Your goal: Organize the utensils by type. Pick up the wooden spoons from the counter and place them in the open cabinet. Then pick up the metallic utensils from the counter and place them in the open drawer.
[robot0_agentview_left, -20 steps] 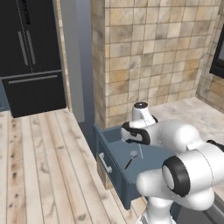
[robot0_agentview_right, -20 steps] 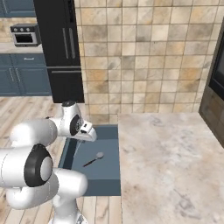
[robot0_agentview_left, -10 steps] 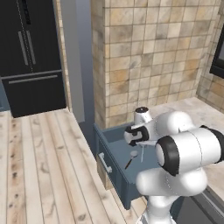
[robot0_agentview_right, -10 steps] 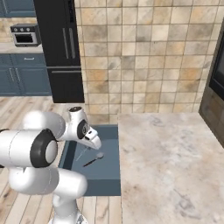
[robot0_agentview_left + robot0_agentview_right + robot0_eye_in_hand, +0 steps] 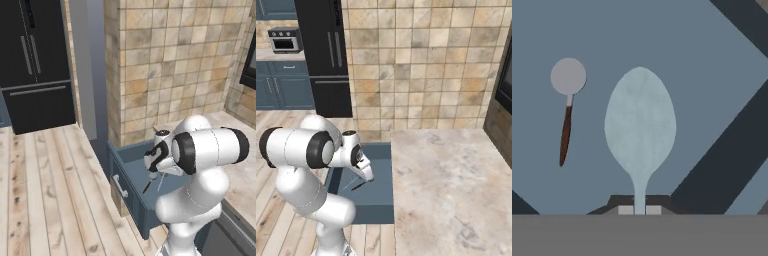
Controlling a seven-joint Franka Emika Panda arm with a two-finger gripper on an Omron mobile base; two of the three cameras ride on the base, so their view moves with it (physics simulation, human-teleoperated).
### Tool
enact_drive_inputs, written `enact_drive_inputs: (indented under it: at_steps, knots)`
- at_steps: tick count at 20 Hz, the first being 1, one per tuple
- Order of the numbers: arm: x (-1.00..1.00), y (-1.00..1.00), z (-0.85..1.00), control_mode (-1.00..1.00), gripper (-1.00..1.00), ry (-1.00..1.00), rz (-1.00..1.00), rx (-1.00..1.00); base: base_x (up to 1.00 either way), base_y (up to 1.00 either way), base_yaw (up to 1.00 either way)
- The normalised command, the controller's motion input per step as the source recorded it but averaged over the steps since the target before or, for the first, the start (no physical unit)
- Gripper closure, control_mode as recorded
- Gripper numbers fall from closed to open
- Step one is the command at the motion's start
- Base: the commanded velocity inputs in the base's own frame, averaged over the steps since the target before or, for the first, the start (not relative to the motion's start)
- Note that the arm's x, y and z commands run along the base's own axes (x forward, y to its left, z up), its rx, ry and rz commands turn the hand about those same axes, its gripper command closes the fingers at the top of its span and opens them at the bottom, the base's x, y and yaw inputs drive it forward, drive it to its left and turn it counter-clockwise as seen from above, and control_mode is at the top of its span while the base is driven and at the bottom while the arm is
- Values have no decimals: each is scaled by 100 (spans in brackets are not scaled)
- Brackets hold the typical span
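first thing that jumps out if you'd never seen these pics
The bulky white robot arm bent over the open drawer, a slate-blue box pulled out below the beige stone counter. In the hand view, the shut gripper grips a pale silver-blue spoon by its handle above the drawer floor. Beside the spoon, a small round-headed utensil with a dark handle already lies on the drawer floor.

Pale spoon (image 5: 640, 122) held above drawer (image 5: 712, 65), round-headed utensil (image 5: 567, 100) inside.

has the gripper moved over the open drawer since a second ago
Yes. The gripper, shut on the pale spoon, has come down toward the open drawer floor.
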Motion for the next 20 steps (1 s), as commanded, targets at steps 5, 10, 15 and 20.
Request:
enact_drive_inputs:
  at_steps: [5,10,15,20]
  knots:
    - [9,-8,-38,-100,100,5,-23,0,0,0,0]
    - [27,-3,-37,-100,100,9,-20,0,0,0,0]
    - [17,-7,-40,-100,100,8,-6,0,0,0,0]
    - [15,-21,-35,-100,100,4,0,0,0,0,0]
